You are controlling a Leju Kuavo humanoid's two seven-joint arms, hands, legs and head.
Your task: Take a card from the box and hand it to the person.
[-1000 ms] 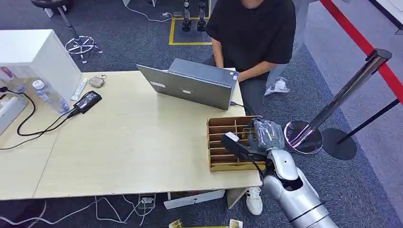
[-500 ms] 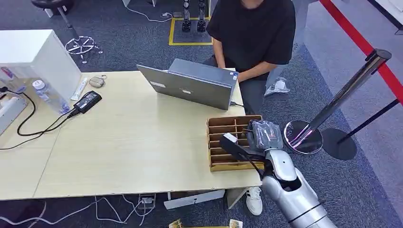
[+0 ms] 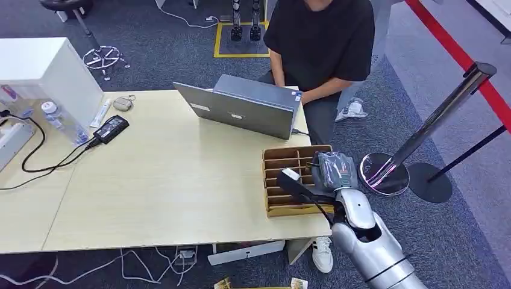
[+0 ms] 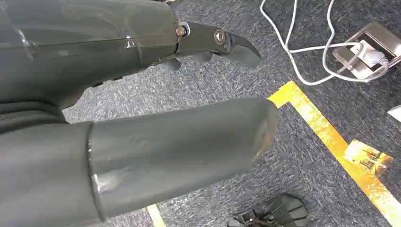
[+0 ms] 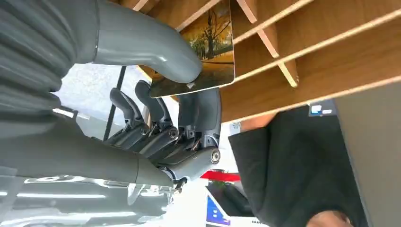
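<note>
Looking down from the head view, the right robot hand (image 3: 332, 170) sits over the box (image 3: 283, 205) at the counter (image 3: 169, 180) edge. Right wrist view: thumb and finger pinch a card (image 5: 208, 52) against the dividers (image 5: 269, 42); it could snag or slip. Left wrist view: the left robot hand (image 4: 156, 94) hangs over carpet with nothing in it, fingers loosely apart.

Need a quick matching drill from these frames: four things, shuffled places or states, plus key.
Things:
1. card
2. laptop
3. box
4. left hand

Places or states:
A. open in front of the person
B. pinched by the right hand
C. over carpet, holding nothing
D. at the table corner near the robot

Pairs: 1-B, 2-A, 3-D, 4-C
</note>
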